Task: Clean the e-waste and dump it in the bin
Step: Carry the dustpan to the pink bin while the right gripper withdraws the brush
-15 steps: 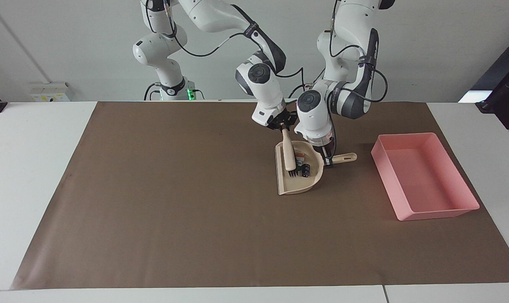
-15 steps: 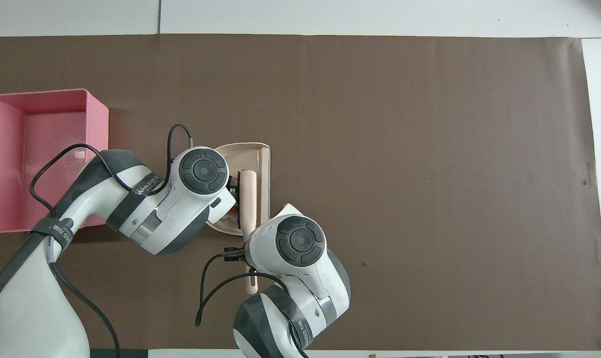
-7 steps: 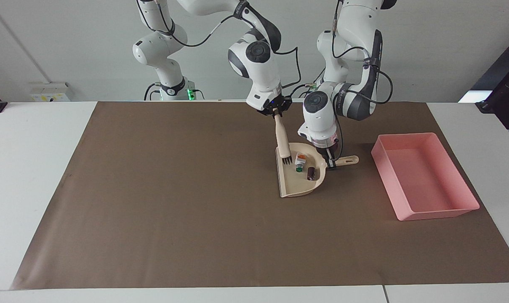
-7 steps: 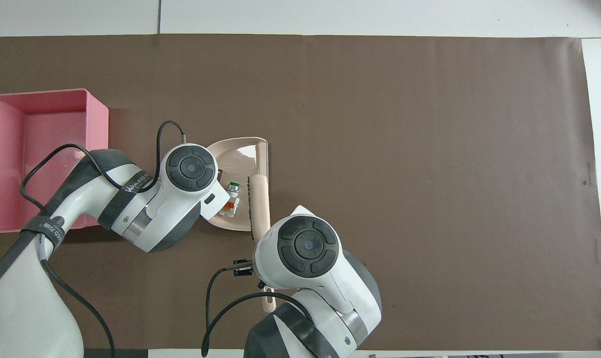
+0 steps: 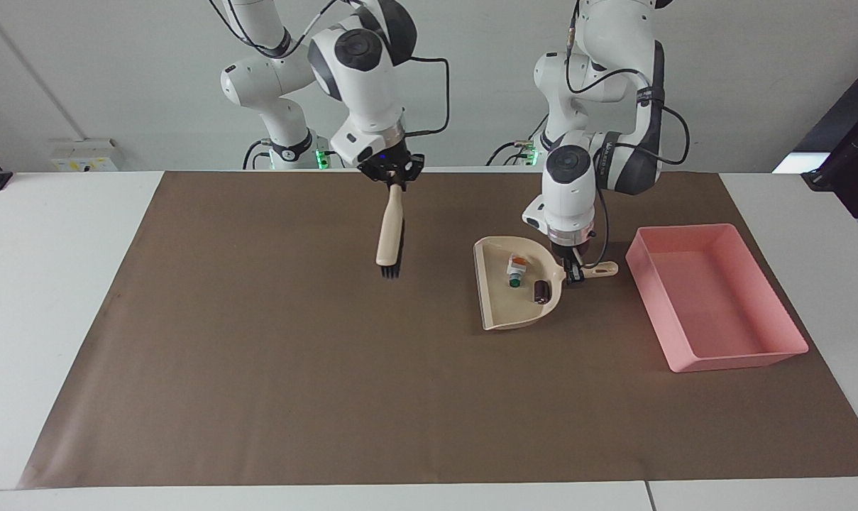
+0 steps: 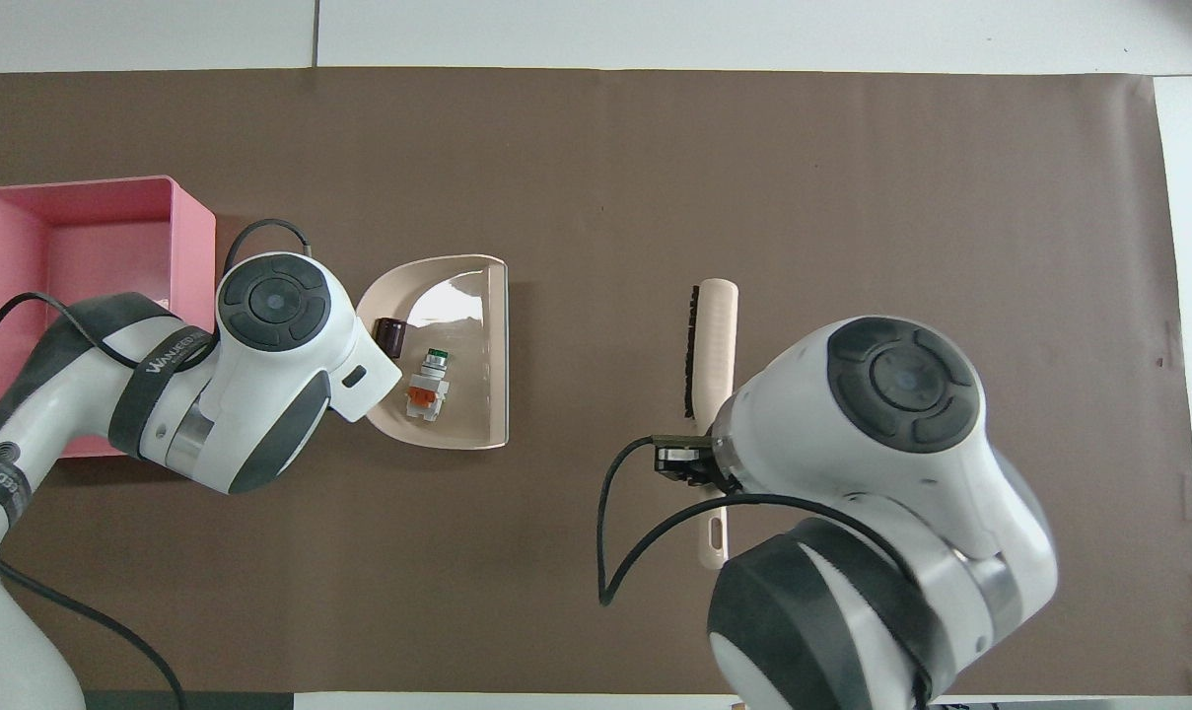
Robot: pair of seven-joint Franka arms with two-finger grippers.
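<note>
On the white counter [image 5: 59,298] lies a brown paper mat [image 5: 272,369] that carries everything else. Toward the right arm's end, the right tool [image 5: 393,179] is raised over the mat, clamped on the handle of a beige plastic hand brush with dark bristles [image 5: 389,231], which hangs bristles down, clear of the mat. Next comes a beige plastic dustpan [image 5: 499,312], well apart from the brush. In it lie the e-waste pieces: a small white part with green and orange markings [image 5: 516,268] and, just beside it, a small dark cylinder [image 5: 541,292] close to the pan's handle end. The left tool [image 5: 575,273] is clamped on the dustpan's handle. Toward the left arm's end sits the shallow rectangular pink plastic bin [image 5: 684,355], near the handle's tip.
</note>
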